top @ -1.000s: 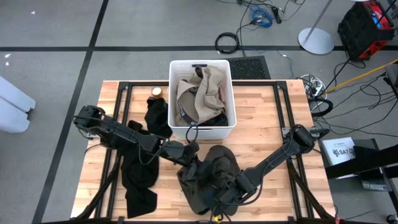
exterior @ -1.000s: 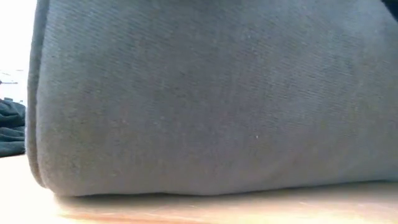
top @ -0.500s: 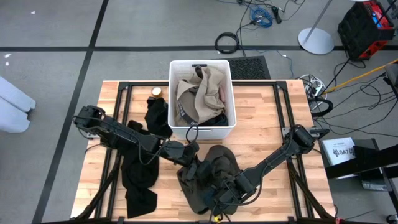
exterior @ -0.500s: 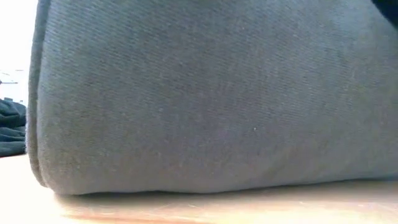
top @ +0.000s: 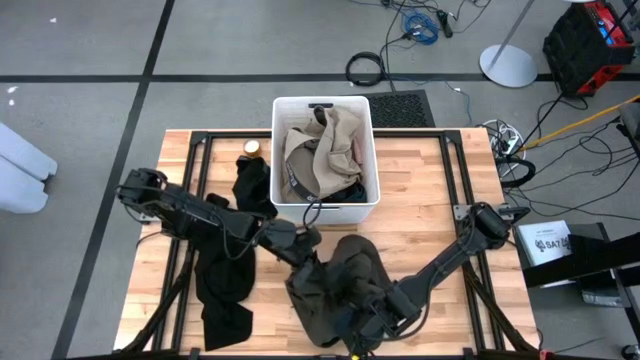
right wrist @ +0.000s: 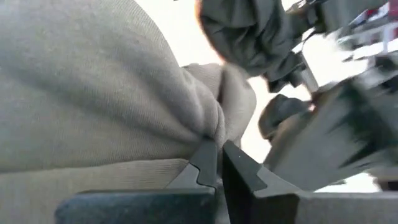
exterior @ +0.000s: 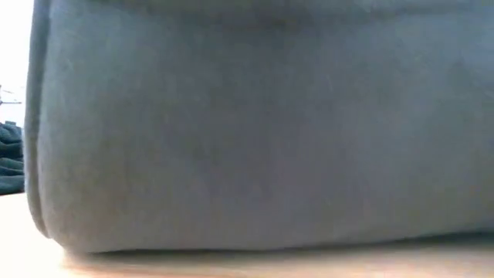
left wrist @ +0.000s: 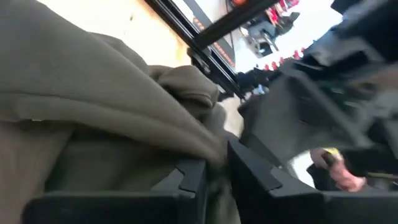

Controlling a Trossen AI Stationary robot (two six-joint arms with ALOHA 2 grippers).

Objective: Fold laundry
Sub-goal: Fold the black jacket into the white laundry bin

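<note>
Your right gripper [right wrist: 214,163] has its fingers pinched together on a fold of the dark olive-grey garment [top: 340,285], well above the table near its near edge. From above, that gripper [top: 372,322] sits on the near right part of the heap, with its arm running back to the table's right side.

Your left gripper [left wrist: 214,177] meets the same garment from the left (the fingers stand a narrow gap apart, with a ridge of cloth between them, so whether they grip it you cannot tell). From above it [top: 308,262] rests at the heap's far left edge.

The olive-grey garment lies bunched at the near middle of the table and fills almost the whole low view [exterior: 255,131]. Left of it, a black garment [top: 222,285] trails toward the near left corner, and another dark piece [top: 252,185] lies just beside the bin.

The white bin [top: 372,170] stands at the far middle of the table. Inside it you have a beige-tan garment [top: 325,150] piled on top, with dark cloth [top: 345,190] showing beneath at the near side.
</note>
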